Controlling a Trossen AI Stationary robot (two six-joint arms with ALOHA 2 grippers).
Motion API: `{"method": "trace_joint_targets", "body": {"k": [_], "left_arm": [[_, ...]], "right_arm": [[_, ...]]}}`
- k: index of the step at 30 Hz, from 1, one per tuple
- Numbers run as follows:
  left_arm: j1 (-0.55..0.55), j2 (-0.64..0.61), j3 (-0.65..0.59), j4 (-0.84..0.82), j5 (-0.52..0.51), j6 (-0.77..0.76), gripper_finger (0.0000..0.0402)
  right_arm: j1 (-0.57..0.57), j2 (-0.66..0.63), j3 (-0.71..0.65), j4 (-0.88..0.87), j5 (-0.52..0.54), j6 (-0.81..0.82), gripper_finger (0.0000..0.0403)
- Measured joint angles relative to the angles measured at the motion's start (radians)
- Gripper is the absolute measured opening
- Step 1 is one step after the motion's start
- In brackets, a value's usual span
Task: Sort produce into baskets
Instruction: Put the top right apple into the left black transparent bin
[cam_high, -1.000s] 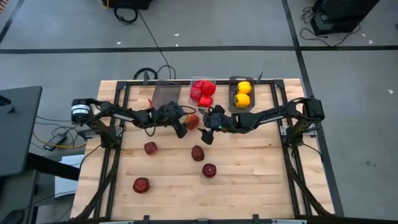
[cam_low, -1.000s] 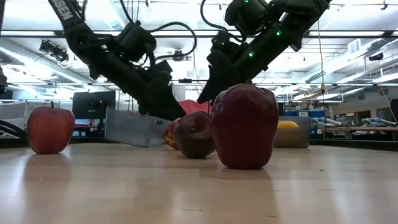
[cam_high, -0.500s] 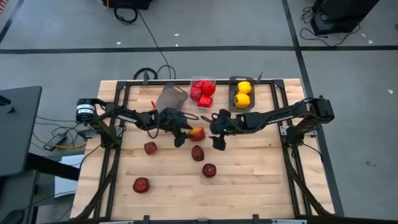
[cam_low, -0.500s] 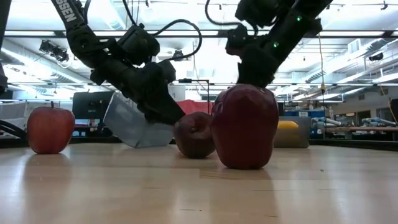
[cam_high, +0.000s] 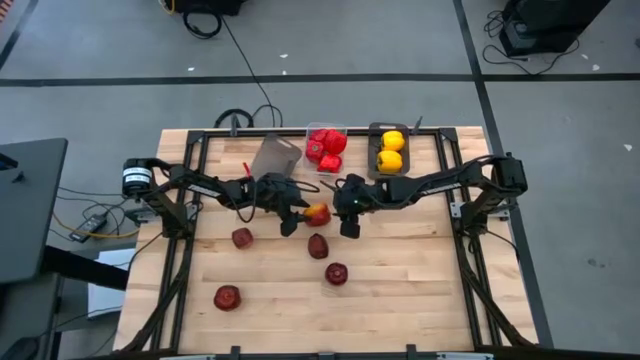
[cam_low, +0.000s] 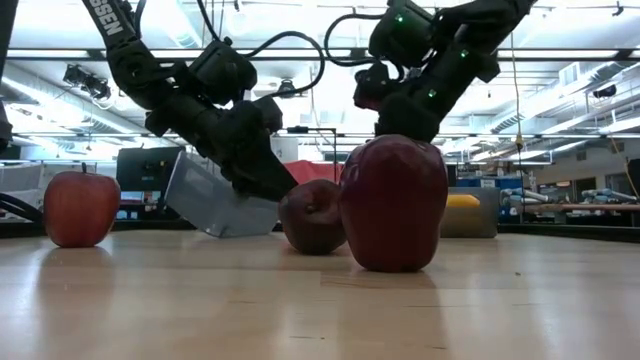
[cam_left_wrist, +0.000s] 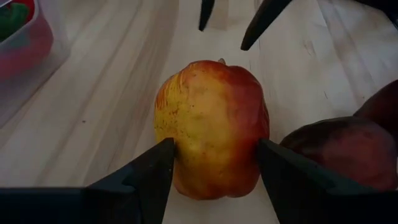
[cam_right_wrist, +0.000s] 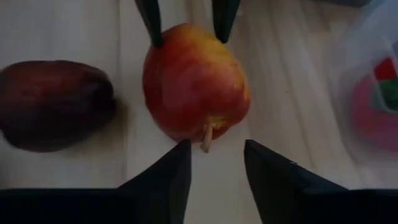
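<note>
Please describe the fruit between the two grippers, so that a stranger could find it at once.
Look below the clear basket of red peppers. There the left gripper holds a yellow-red apple, facing the right gripper. Unlike the dark maroon apple beside it, it is two-coloured.

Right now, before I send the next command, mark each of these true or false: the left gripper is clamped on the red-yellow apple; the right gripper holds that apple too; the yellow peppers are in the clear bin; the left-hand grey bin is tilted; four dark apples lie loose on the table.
1. True. The left gripper has its fingers against both sides of the red-yellow apple.
2. False. The right gripper sits just short of it, fingers not touching.
3. False. The yellow peppers are in a dark grey bin; the clear bin has red ones.
4. True. The left grey bin is tipped up.
5. True. Dark apples lie loose.
</note>
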Motion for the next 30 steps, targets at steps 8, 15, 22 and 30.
{"method": "trace_joint_targets", "body": {"k": [8,15,22,30], "left_arm": [[0.0,0.0,0.0,0.001,0.0,0.014,0.0234],[0.0,0.0,0.0,0.002,0.0,0.017,0.0234],[0.0,0.0,0.0,0.001,0.001,0.017,0.0234],[0.0,-0.005,-0.001,0.045,-0.055,-0.01,0.0234]], "right_arm": [[-0.011,0.058,0.0,0.042,-0.057,-0.007,0.0125],[-0.026,0.086,0.001,0.071,-0.049,-0.007,0.0123],[-0.031,0.089,0.0,0.071,-0.05,-0.024,0.0071],[-0.028,0.089,0.0,0.069,-0.067,-0.059,0.0013]]}}
